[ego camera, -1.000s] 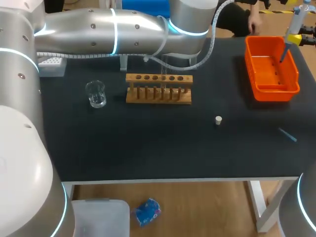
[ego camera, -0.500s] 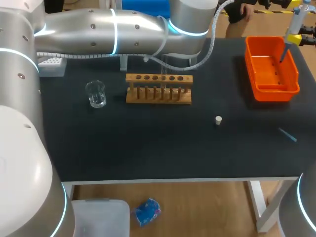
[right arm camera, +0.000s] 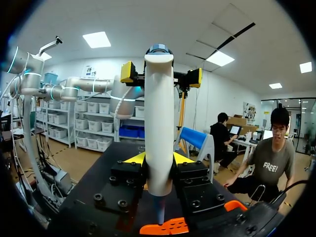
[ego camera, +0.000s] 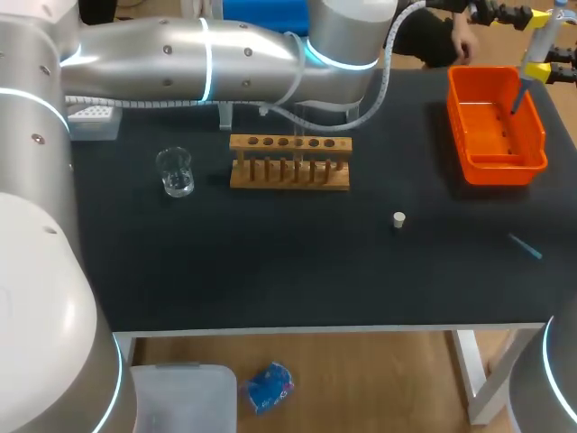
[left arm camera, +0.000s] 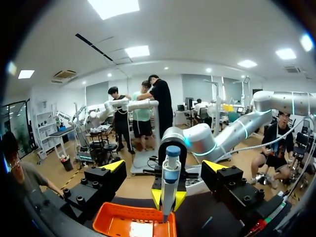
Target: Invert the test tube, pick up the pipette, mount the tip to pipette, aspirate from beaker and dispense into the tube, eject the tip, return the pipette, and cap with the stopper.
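A robotics laboratory set up as a chemistry bench: on a black table stand a wooden test-tube rack, a glass beaker, a white tip box, a stopper and an orange tray. A silver robot arm stretches along the far edge, and a pipette hangs over the tray.

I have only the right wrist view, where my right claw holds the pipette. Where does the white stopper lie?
Observer: The white stopper lies alone on the table, in front of the wooden rack and to its right, apart from it.
Operator: And where stands the beaker?
Observer: The glass beaker stands upright, left of the rack.
Operator: Is any loose tip there?
Observer: What looks like a blue pipette tip lies in front of the orange bin, near the table's right edge.
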### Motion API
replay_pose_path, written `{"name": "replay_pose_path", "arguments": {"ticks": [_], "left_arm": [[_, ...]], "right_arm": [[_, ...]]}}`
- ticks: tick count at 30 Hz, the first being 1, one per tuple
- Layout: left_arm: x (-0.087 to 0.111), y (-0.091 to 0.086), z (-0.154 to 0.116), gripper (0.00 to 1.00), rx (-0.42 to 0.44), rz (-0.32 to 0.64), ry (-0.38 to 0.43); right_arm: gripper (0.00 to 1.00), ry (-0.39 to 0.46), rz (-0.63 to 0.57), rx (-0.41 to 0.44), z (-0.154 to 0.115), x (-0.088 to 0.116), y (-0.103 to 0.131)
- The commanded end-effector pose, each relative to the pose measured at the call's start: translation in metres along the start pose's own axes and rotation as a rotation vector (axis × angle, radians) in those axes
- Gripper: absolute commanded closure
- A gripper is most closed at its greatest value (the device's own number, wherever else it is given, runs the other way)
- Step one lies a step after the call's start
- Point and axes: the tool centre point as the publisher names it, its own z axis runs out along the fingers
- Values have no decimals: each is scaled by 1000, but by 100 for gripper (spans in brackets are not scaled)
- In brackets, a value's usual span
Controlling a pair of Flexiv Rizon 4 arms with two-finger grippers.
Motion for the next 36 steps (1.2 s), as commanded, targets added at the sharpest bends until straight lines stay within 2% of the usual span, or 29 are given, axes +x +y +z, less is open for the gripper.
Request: {"name": "replay_pose_path", "arguments": {"ticks": [1,13,36], "left_arm": [[18,3,-17,0,-9,-14,-31],[55,22,-37,0,-30,-60,-43],[54,23,-37,0,-33,-52,-34]], "right_arm": [[100,0,0,4,0,0,1],[100,0,0,4,0,0,1],[100,0,0,4,0,0,1]]}}
